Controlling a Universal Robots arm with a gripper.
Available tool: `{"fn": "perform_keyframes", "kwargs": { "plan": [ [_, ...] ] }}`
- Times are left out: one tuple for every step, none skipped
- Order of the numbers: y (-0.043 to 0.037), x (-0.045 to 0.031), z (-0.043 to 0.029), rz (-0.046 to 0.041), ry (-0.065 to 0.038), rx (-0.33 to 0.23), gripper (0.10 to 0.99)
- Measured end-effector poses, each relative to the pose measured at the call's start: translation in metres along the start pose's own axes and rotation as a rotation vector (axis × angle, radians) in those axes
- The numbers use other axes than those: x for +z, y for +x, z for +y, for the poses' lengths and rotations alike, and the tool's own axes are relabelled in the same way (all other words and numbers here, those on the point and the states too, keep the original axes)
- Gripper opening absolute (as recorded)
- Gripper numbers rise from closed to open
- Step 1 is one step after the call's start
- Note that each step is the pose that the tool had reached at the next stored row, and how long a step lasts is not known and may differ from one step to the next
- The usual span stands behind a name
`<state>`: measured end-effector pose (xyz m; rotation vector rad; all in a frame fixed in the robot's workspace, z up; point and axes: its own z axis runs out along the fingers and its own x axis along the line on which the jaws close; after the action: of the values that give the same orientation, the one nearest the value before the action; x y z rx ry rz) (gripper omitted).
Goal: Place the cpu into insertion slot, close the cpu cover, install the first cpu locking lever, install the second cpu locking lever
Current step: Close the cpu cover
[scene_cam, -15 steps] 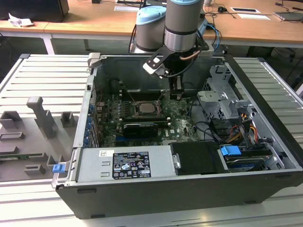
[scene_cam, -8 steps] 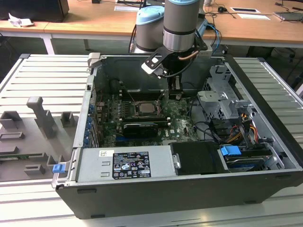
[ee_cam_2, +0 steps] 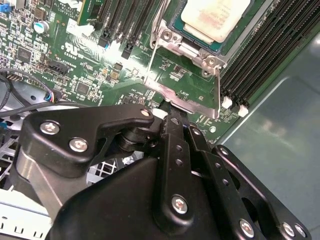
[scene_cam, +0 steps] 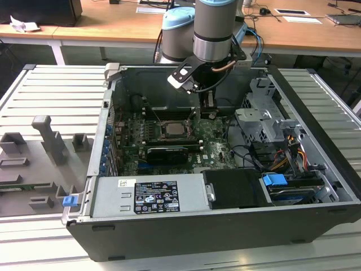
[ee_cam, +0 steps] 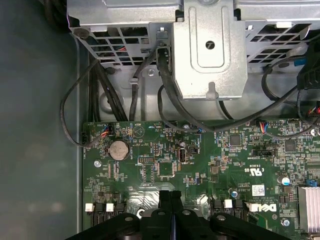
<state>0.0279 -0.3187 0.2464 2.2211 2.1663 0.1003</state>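
just beside the slot (ee_cam_2: 192, 50), the hand (ee_cam_2: 170, 119), fingers pressed together, meets the free edge of the open cover (ee_cam_2: 182, 96), seemingly to swing it over the seated cpu (ee_cam_2: 215, 17).

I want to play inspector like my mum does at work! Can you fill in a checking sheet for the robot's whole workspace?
Surface: grey slatted table carrying the open computer case.
Job's things: cpu lies in the insertion slot; cpu cover is raised, not closed.
Clutter: grey plastic fixtures on the table, at the exterior view's left.
Grippers: claw shut, its tip at the cover's free edge.
Cables: black cables hang beside the metal drive cage.
Surroundings: wooden desks behind the table.
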Motion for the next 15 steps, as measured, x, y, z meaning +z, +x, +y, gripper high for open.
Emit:
{"fn": "perform_keyframes", "kwargs": {
  "plan": [
    [0.0000, 0.0000, -0.0002, 0.0001, 0.000, 0.000, 0.106],
    [0.0000, 0.0000, -0.0005, 0.0000, 0.000, 0.000, 0.106],
    [0.0000, 0.0000, -0.0006, 0.0001, 0.000, 0.000, 0.106],
    [0.0000, 0.0000, -0.0008, 0.0001, 0.000, 0.000, 0.106],
    [0.0000, 0.0000, -0.0011, 0.0001, 0.000, 0.000, 0.106],
    [0.0000, -0.0001, -0.0011, 0.0001, 0.000, 0.000, 0.106],
    [0.0000, -0.0001, -0.0023, 0.0001, 0.000, 0.000, 0.106],
    [-0.0001, -0.0003, -0.0039, 0.0001, 0.000, 0.000, 0.106],
    [-0.0001, -0.0003, -0.0040, 0.0000, 0.000, 0.000, 0.106],
    [-0.0001, -0.0003, -0.0042, 0.0000, 0.000, 0.000, 0.106],
    [-0.0001, -0.0003, -0.0044, 0.0001, 0.000, 0.000, 0.106],
    [-0.0001, -0.0003, -0.0045, 0.0001, 0.000, 0.000, 0.106],
    [-0.0001, -0.0003, -0.0046, 0.0000, 0.000, 0.000, 0.106],
    [-0.0001, -0.0003, -0.0048, 0.0001, 0.000, 0.000, 0.106],
    [-0.0001, -0.0003, -0.0049, 0.0001, 0.000, 0.000, 0.106]
  ]
}}
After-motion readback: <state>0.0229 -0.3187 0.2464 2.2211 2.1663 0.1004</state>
